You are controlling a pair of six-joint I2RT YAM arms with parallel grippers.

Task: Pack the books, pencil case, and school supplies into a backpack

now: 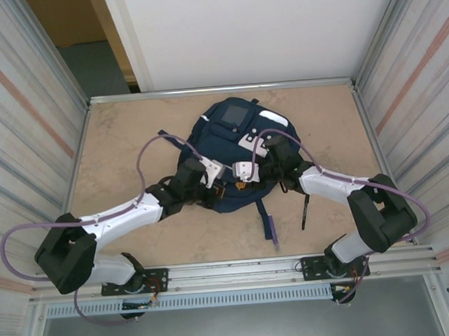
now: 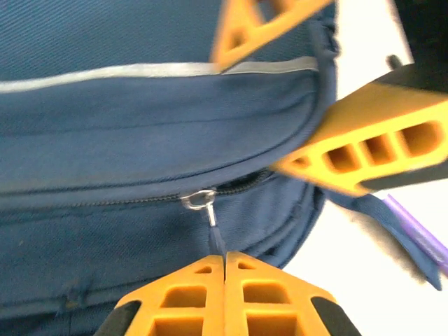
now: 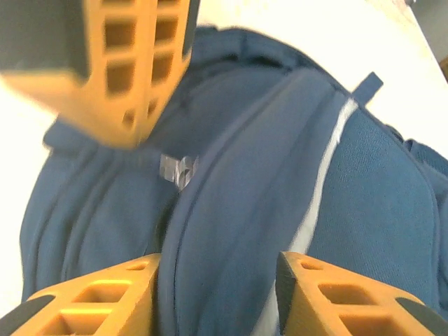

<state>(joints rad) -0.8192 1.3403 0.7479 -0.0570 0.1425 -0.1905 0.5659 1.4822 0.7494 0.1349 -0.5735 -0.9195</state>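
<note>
The navy backpack point(image 1: 234, 133) lies flat in the middle of the table. At its near edge, my left gripper point(image 2: 224, 262) is shut on the dark cord of the zipper pull point(image 2: 210, 215), just below the metal slider point(image 2: 198, 199). My right gripper point(image 3: 220, 269) is open right beside it, its jaws apart over a fold of backpack fabric point(image 3: 231, 210) next to the pale stripe point(image 3: 323, 164). A black pen point(image 1: 305, 211) and a purple pen point(image 1: 272, 227) lie on the table near the backpack's near right corner. The books and the pencil case are out of view.
Metal walls point(image 1: 24, 134) close in the table on the left and right, and a white panel point(image 1: 246, 29) stands at the back. A dark strap point(image 1: 264, 211) trails from the backpack toward the purple pen. Bare tabletop point(image 1: 116, 136) lies left and right of the backpack.
</note>
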